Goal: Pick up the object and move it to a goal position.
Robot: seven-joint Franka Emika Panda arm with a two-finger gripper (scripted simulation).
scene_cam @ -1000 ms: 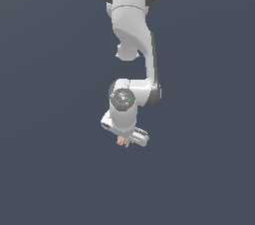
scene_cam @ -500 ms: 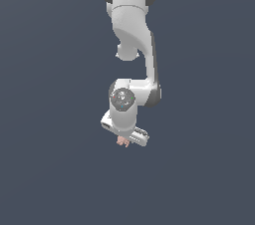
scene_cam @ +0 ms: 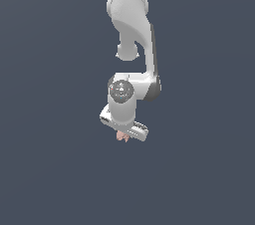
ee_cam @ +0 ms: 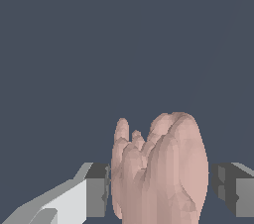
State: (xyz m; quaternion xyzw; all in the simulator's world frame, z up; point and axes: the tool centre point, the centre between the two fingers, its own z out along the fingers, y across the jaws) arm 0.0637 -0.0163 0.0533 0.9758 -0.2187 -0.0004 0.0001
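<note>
Open dark floor (scene_cam: 55, 169) all around the arm (scene_cam: 132, 35); nothing stands in the way. Only the object (ee_cam: 161, 173) sits between the fingers (ee_cam: 96, 191), touching one pad, small gap at the other.

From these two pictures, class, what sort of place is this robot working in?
Most likely a bare simulated test scene: a flat, featureless grey-blue ground, one smooth white arm, and a single lumpy pink object between the pincer fingers. Nothing else shows.
</note>
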